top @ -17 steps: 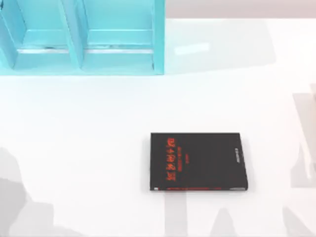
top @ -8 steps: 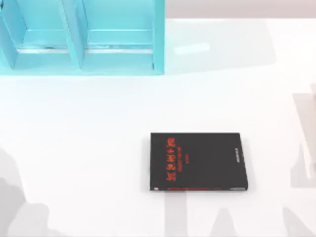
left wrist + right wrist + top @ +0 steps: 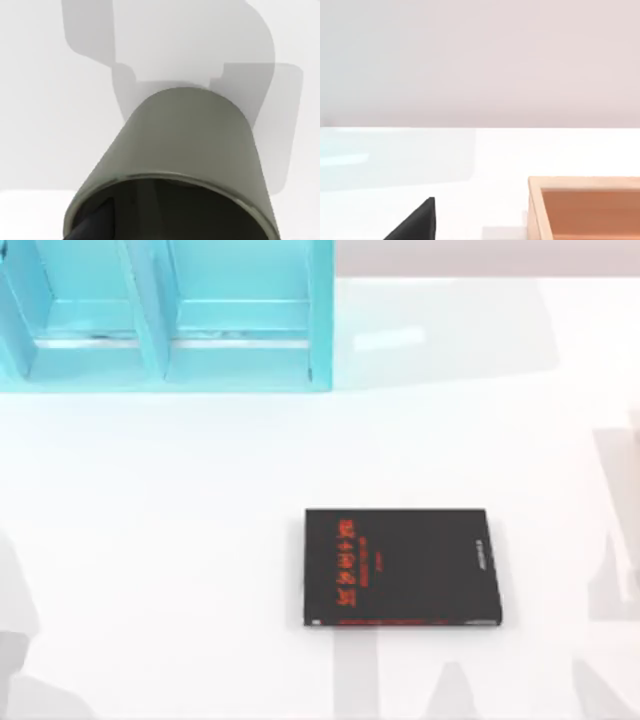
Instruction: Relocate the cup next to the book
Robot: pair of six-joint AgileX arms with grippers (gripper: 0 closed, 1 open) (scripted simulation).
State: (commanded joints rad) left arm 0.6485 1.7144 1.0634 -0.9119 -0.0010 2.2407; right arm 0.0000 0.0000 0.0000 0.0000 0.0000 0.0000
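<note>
The book (image 3: 400,566) lies flat at the table's middle, slightly right, black with red lettering. The cup (image 3: 190,140), olive and plain, sits very close under my left wrist camera, its open rim toward the lens. A dark part of my left gripper (image 3: 92,225) reaches just inside that rim. The gripper's shadow falls on the white table beyond the cup. I cannot tell whether the cup rests on the table or hangs above it. A black corner (image 3: 417,222), part of my right gripper, shows in the right wrist view.
A teal shelf unit (image 3: 165,315) with open compartments stands at the back left. An orange-brown wooden box (image 3: 585,210) sits near my right arm. White table (image 3: 180,540) lies open between shelf and book. Arm shadows fall on the front edge.
The grey shadow at the table's front left has shrunk and slid toward the left edge. The book has not moved.
</note>
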